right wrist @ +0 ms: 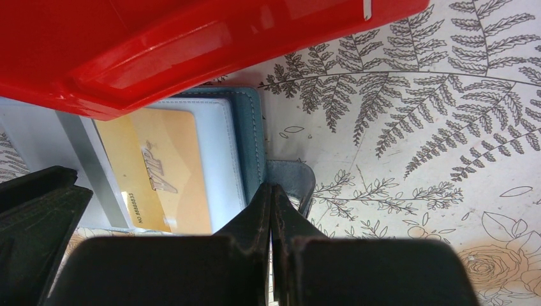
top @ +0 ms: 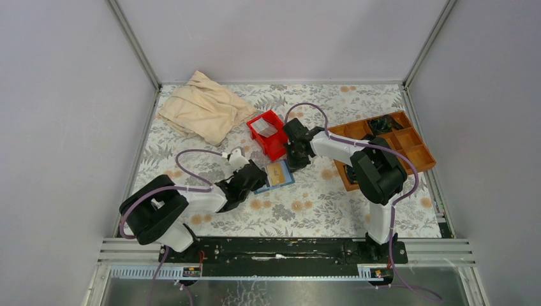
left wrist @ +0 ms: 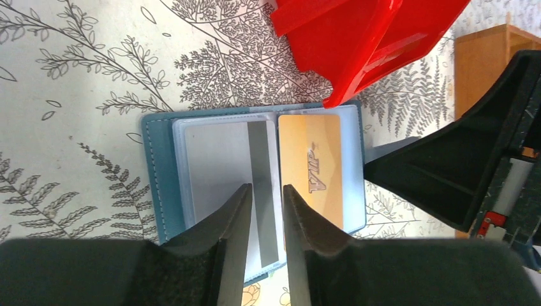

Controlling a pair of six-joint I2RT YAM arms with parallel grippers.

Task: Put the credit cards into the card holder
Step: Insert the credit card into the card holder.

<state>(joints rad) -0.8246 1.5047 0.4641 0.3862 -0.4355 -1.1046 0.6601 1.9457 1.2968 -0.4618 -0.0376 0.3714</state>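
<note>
One gold card [left wrist: 311,169] in card holder [left wrist: 158,172], red bin [left wrist: 357,38] at its edge

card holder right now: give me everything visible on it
The card holder is a teal-blue stitched wallet, soft-looking, lying open and flat on the floral table, inside up. Pale clear sleeves inside hold a gold card marked VIP and a grey card near the fold. The red bin meets one edge. The right gripper, shut, sits at its side tab; the left gripper hovers slightly open above the grey card.
</note>
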